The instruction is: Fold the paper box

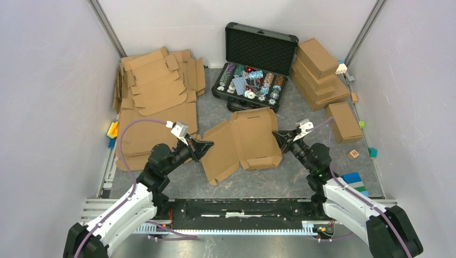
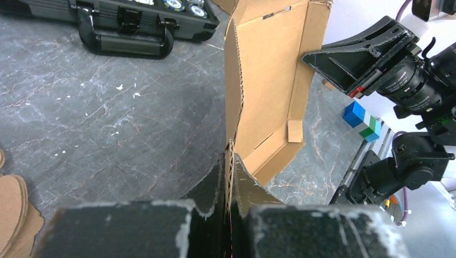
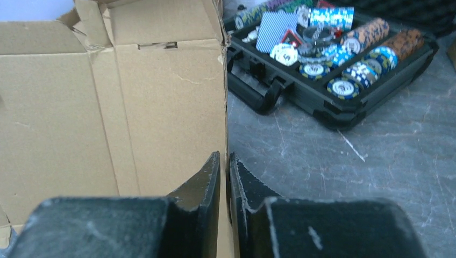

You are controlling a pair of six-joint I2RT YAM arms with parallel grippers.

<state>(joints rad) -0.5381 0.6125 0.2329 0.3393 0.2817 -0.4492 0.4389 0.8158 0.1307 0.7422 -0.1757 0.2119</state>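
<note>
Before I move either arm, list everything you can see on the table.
paper box: one, brown, half-folded, table centre
flat cardboard blanks: a pile, too overlapped to count, brown, back left
finished boxes: a stack, brown, back right; one more lies apart just in front
case: one, black, open, back centre
poker chips: many, mixed colours, inside the case
small blocks: several, green, teal, blue, wooden at the right edge; yellow and blue at the left edge
table: one, grey marbled
left gripper: black, shut on the paper box's left edge
right gripper: black, shut on its right wall
</note>
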